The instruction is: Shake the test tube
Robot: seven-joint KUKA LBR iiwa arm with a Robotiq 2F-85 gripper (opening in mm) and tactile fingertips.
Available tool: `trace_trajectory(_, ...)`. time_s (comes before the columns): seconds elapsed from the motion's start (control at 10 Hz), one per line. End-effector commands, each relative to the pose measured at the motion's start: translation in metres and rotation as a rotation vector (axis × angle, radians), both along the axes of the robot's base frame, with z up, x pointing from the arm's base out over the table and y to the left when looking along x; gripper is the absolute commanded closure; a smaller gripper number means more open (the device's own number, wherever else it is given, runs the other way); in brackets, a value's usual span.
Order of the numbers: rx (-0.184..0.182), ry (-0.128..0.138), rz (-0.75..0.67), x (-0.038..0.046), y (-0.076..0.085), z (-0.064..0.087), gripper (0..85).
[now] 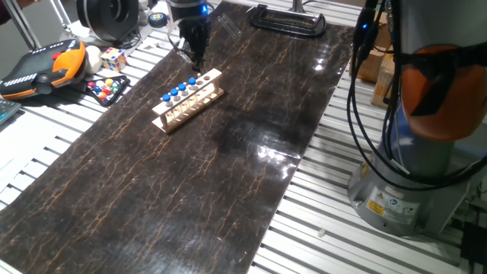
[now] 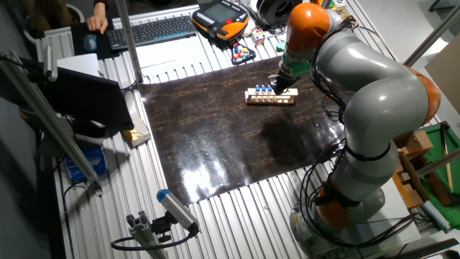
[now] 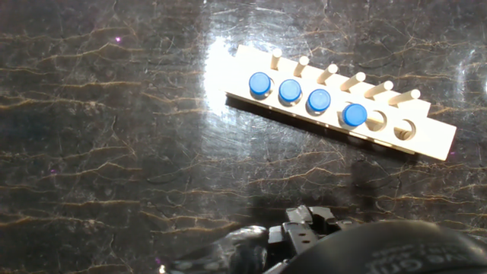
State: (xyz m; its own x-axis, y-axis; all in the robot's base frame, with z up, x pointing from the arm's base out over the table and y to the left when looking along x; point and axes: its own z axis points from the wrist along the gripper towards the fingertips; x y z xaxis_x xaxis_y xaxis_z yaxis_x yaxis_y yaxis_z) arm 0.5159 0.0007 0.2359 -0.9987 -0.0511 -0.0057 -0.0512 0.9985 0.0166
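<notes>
A pale wooden rack [image 1: 190, 104] [image 2: 270, 101] [image 3: 428, 141] lies on the dark marbled mat. Several blue-capped tubes [image 3: 290, 91] stand in it, and two holes at one end are empty. My gripper [image 1: 199, 64] [image 2: 279, 84] hangs well above that end of the rack. In the hand view my fingers [image 3: 308, 227] show at the bottom edge, close together. A blurred, shiny part of the gripper sticks out beside them.
An orange teach pendant [image 1: 46, 67], a colour cube [image 1: 112, 58] and a tray of coloured balls [image 1: 106, 88] lie left of the mat. A black clamp [image 1: 285, 19] sits at the far edge. The arm's base [image 1: 407, 190] stands to the right.
</notes>
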Motion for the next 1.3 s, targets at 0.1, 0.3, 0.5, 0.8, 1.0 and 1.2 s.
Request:
trace_trajectory(0.1,-0.003,0.000,0.002,0.0010,0.001,-0.002,84.3)
trace_trajectory(0.3,-0.005,-0.002,0.009,0.0045,0.000,-0.007,84.3)
trace_trajectory(0.5,-0.006,-0.008,0.020,0.0128,-0.003,-0.017,84.3)
trace_trajectory(0.8,-0.004,-0.024,0.038,0.0253,-0.008,-0.035,84.3)
trace_trajectory(1.0,-0.006,-0.045,0.053,0.0274,-0.011,-0.043,84.3)
trace_trajectory(1.2,-0.021,-0.051,0.084,0.0303,-0.012,-0.047,84.3)
